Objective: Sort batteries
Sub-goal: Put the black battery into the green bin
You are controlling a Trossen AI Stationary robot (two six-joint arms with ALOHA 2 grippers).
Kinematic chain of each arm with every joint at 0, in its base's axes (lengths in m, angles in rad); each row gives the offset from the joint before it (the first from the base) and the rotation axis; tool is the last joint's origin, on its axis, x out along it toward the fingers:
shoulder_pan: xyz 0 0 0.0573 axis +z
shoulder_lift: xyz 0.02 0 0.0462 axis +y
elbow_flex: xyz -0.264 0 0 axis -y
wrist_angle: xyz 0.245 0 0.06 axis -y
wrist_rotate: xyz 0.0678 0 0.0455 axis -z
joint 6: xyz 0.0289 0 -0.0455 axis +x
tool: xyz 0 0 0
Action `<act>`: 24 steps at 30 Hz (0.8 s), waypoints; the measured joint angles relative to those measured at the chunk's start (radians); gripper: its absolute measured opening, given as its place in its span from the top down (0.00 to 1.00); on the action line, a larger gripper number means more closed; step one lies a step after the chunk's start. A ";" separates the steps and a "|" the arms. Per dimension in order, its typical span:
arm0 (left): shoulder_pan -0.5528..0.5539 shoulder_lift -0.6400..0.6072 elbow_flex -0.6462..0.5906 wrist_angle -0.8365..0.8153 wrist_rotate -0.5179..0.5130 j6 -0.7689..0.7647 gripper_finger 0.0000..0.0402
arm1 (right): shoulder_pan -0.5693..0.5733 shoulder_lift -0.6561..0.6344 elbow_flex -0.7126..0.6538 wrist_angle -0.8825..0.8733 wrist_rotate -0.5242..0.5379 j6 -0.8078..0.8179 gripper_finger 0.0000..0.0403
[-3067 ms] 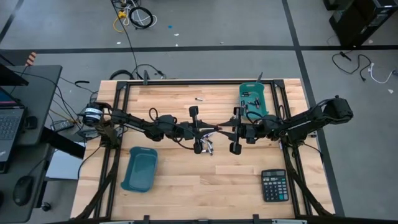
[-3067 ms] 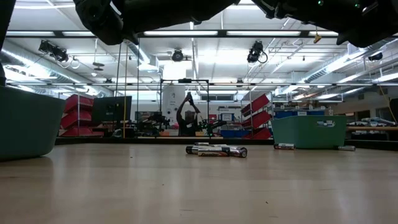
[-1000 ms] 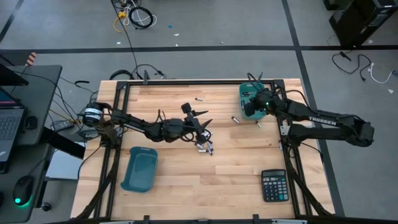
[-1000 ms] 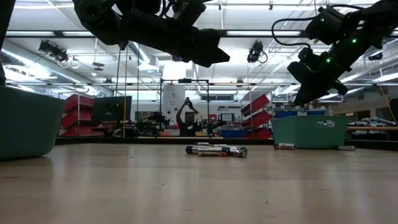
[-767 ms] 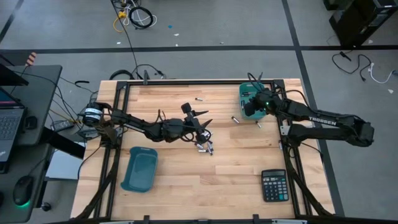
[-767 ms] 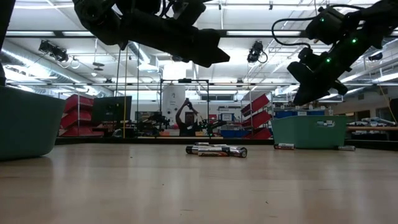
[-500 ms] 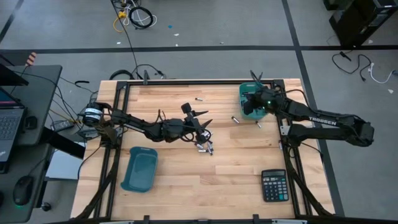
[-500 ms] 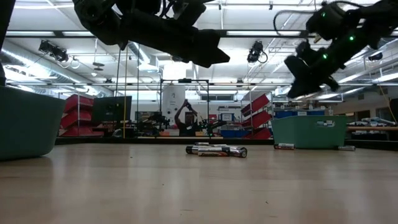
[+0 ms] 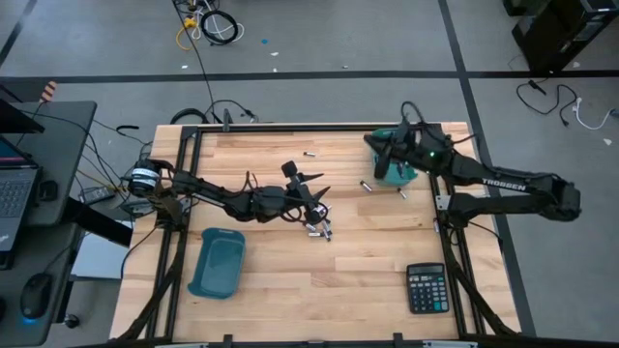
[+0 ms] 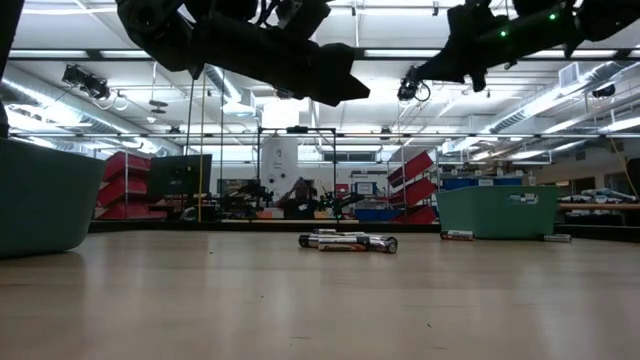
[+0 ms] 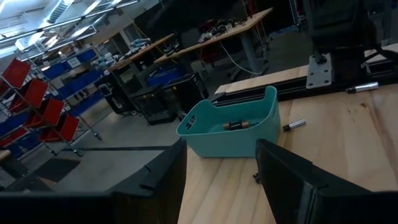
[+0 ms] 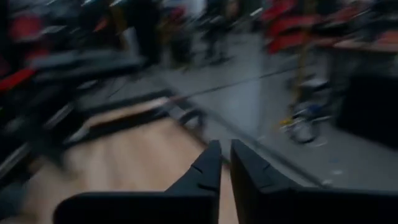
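A small heap of silver and black batteries (image 9: 319,230) lies on the wooden table near its middle, and shows in the low view too (image 10: 348,242). My left gripper (image 9: 317,184) hangs open and empty above the table, just beyond the heap. My right gripper (image 9: 373,144) is shut and empty, raised above the left far corner of a teal bin (image 9: 401,176) at the far right. That bin (image 11: 227,137) holds at least one battery (image 11: 236,125). Single batteries lie loose at the far middle (image 9: 309,154) and left of the bin (image 9: 366,185).
A second teal bin (image 9: 218,263) stands near the table's left near part. A black calculator (image 9: 426,287) lies at the near right. Another loose battery (image 9: 402,193) lies just in front of the right bin. Black frame rails run along the table's edges.
My right gripper has risen from over the far right bin, gone a little toward the table's far left, and tipped up from pointing down toward level. The right wrist view is blurred by this motion.
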 joint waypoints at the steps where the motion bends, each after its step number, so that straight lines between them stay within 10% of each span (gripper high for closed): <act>1: 0.000 0.000 0.000 -0.003 -0.004 0.000 0.52 | 0.011 0.000 -0.002 -0.023 -0.020 0.005 0.98; 24: 0.000 -0.016 0.000 -0.258 -0.038 -0.125 0.52 | 0.131 0.000 -0.007 -0.486 -0.297 0.199 1.00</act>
